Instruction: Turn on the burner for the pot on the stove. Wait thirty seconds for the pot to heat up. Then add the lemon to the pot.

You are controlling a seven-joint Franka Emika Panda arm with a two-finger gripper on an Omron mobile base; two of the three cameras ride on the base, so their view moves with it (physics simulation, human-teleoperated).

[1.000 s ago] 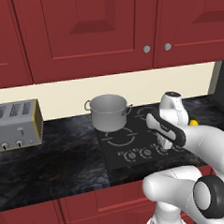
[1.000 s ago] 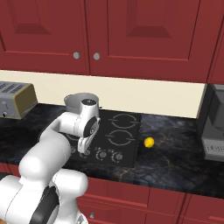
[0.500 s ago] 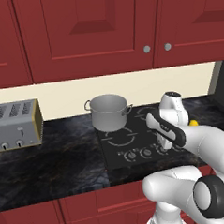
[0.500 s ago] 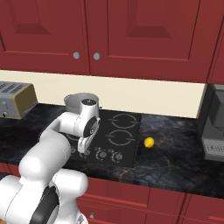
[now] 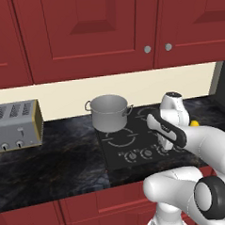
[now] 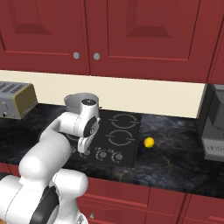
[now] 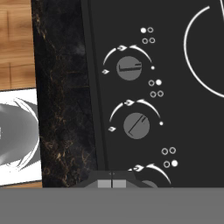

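Observation:
The grey steel pot (image 5: 109, 112) stands on the back left burner of the black stove (image 5: 124, 143); the arm partly covers the pot (image 6: 78, 100) in the right base view. My gripper (image 5: 165, 146) hangs just above the stove's knob row (image 6: 101, 154), pointing down, apart from the pot. In the hand view my gripper (image 7: 112, 183) looks shut, with nothing in it. Two round knobs (image 7: 136, 126) lie ahead of it, and a third is half hidden by the fingertips. The yellow lemon (image 6: 149, 142) rests on the counter right of the stove (image 6: 127, 132); the lemon (image 5: 194, 124) peeks out behind my arm.
A silver toaster (image 5: 14, 126) sits on the dark counter (image 5: 51, 165) far to the left. A dark appliance (image 6: 213, 124) stands at the counter's right end. Red cabinets hang above. The counter's front edge (image 7: 61, 131) runs close beside the knobs.

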